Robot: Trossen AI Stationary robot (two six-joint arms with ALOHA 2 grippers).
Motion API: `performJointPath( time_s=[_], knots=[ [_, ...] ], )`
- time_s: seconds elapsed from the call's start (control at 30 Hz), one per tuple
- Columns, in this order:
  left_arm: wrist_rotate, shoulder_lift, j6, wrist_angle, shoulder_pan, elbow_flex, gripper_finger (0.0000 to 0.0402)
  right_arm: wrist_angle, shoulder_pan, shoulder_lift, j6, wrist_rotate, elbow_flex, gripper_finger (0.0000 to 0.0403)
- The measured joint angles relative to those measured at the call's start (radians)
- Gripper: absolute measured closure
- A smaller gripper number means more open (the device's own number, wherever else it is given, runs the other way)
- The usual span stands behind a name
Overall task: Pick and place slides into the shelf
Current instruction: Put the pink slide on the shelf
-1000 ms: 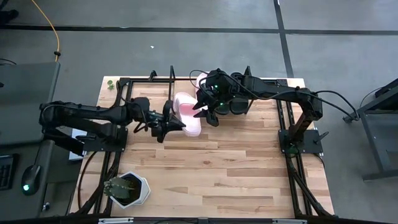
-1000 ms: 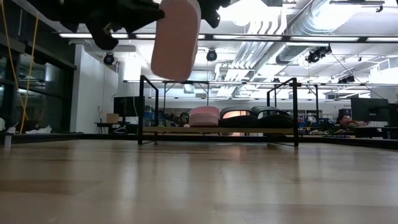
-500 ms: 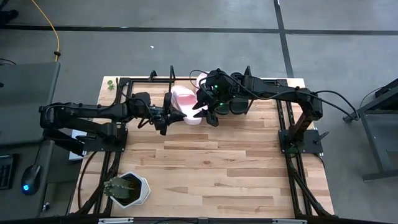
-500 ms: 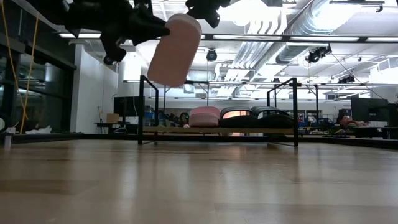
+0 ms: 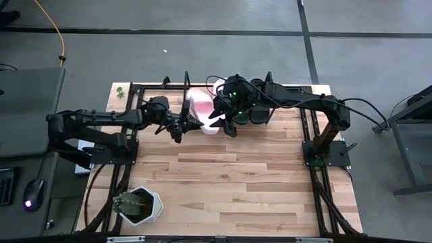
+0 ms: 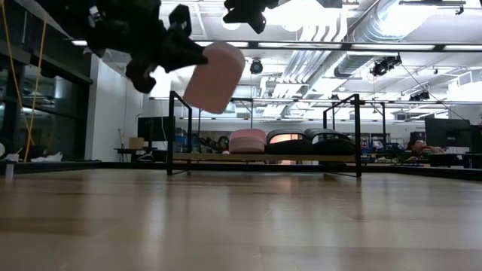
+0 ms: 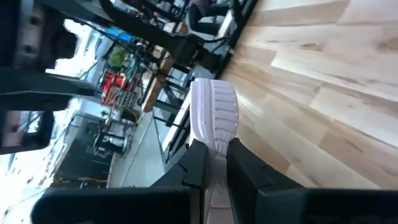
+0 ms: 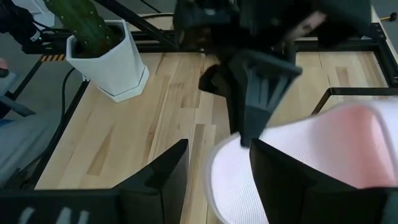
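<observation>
1. Pale wooden planks make up the table (image 5: 223,182) in the high view. At its far edge the shelf (image 5: 202,91) holds slides under the right arm; I cannot count them here. The left gripper (image 5: 183,127) is clamped on a pale pink slide (image 5: 201,113) just in front of the shelf. The right gripper (image 5: 221,121) hangs beside that slide with its fingers apart, holding nothing. A cactus in a white pot (image 5: 138,205) stands at the near left corner. Since a second ago the left arm has carried the pink slide closer to the shelf and the right arm has stayed put.

2. In the low view the shelf (image 6: 263,158) carries a pink slide on the board (image 6: 248,141) and two black slides (image 6: 309,141) side by side to its right. The left part of the board is bare. The held slide (image 6: 215,77) hangs tilted high above the table, in the left gripper (image 6: 177,53). Behind lies a room with ceiling pipes and strip lights. The slide has tipped further over since before.

3. In the left wrist view the two dark fingers (image 7: 199,168) pinch the slide's sole (image 7: 214,118) edge-on above the planks.

4. In the right wrist view the spread fingers (image 8: 161,174) frame the pink slide (image 8: 298,162), the left gripper (image 8: 261,87) and the potted cactus (image 8: 106,56).
</observation>
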State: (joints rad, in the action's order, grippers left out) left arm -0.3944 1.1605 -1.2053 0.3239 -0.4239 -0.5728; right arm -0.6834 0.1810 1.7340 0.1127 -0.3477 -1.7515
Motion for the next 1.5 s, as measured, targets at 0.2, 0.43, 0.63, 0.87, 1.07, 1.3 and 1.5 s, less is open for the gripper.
performJointPath(
  time_s=[0.2, 0.43, 0.63, 0.87, 1.07, 1.3, 1.5],
  knots=[
    [-0.008, 0.098, -0.030, 0.080, -0.037, 0.000, 0.0377, 0.000, 0.000, 0.000, 0.000, 0.006, 0.000, 0.0242],
    [-0.070, 0.148, -0.076, 0.127, -0.075, 0.000, 0.0377, -0.005, 0.000, 0.000, 0.000, 0.005, 0.000, 0.0242],
    [-0.155, 0.149, -0.078, 0.118, -0.154, 0.000, 0.0377, -0.016, -0.001, 0.000, 0.000, 0.005, 0.000, 0.0242],
    [-0.226, 0.149, -0.113, 0.066, -0.225, 0.000, 0.0377, -0.016, -0.009, 0.000, 0.000, 0.004, 0.000, 0.0242],
    [-0.275, 0.149, -0.137, 0.039, -0.264, 0.000, 0.0377, -0.016, -0.012, 0.000, 0.008, 0.004, 0.000, 0.0242],
    [-0.320, 0.193, -0.186, 0.045, -0.285, 0.000, 0.0377, -0.011, -0.012, 0.000, 0.008, 0.004, 0.000, 0.0242],
    [-0.330, 0.305, -0.186, 0.139, -0.298, 0.000, 0.0377, -0.009, -0.012, 0.000, 0.008, 0.004, 0.000, 0.0242]
  ],
)
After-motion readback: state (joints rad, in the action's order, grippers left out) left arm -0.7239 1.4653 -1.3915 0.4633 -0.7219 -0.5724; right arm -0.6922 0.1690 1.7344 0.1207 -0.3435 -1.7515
